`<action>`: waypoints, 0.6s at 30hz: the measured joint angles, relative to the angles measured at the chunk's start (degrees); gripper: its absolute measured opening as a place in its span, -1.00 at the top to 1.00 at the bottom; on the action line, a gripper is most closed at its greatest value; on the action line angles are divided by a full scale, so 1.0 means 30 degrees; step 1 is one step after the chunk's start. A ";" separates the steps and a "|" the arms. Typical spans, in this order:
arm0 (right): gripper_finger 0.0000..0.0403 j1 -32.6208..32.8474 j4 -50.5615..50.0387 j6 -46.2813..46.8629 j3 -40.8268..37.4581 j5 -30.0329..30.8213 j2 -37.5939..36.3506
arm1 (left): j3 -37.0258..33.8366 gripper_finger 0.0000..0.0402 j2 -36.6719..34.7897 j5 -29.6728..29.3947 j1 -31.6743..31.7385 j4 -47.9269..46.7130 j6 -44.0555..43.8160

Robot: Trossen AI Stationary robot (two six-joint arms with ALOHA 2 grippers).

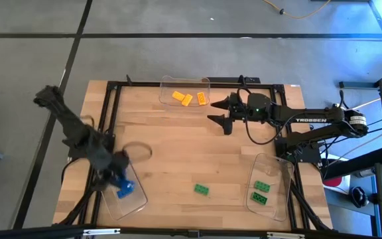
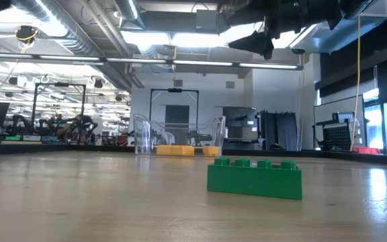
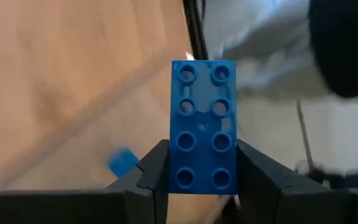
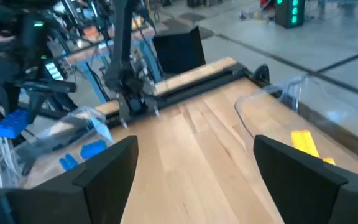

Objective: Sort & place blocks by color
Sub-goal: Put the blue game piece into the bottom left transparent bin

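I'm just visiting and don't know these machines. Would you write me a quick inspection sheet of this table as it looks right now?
Surface: pale wooden table in a black frame.
Job's things: three yellow-orange studded bricks in the far clear plastic tray; two green studded bricks in the right clear tray; one loose green brick on the wood; blue studded bricks in the left clear tray.
Clutter: nothing seen.
Grippers: left gripper over the left tray, fingers clamping a blue studded brick; right gripper open and empty, beside the far tray.
Cables: black cable looping under the right arm.
Surroundings: grey floor; lab room with ceiling lights beyond.
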 joint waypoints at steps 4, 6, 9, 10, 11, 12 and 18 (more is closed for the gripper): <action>-0.60 0.0000 -0.0913 -0.0058 0.0000 -0.0007 0.0000 | 0.0000 0.36 0.2619 0.0531 -0.2982 0.0026 -0.2576; -0.60 0.0000 -0.1477 -0.0058 0.0000 -0.0007 0.0000 | -0.0007 0.36 0.3874 0.0201 -0.3982 0.0029 -0.3520; -0.60 0.0000 -0.2157 -0.0108 0.0000 -0.0007 0.0000 | -0.0007 0.36 0.5615 -0.1024 -0.4676 -0.0137 -0.4960; -0.60 0.0000 -0.2394 -0.0144 0.0000 -0.0004 0.0000 | -0.0007 0.36 0.6155 -0.1299 -0.4695 -0.0257 -0.5442; -0.60 0.0000 -0.2626 -0.0161 0.0000 -0.0007 0.0000 | -0.0011 0.36 0.6654 -0.1592 -0.4698 -0.0309 -0.5791; -0.60 0.0000 -0.2777 -0.0181 0.0000 -0.0007 0.0000 | -0.0022 0.36 0.7110 -0.1923 -0.4694 -0.0313 -0.6101; -0.60 0.0000 -0.3485 -0.1217 0.0000 -0.0010 0.0000 | -0.0022 0.29 0.9188 -0.1938 -0.4533 -0.0311 -0.8137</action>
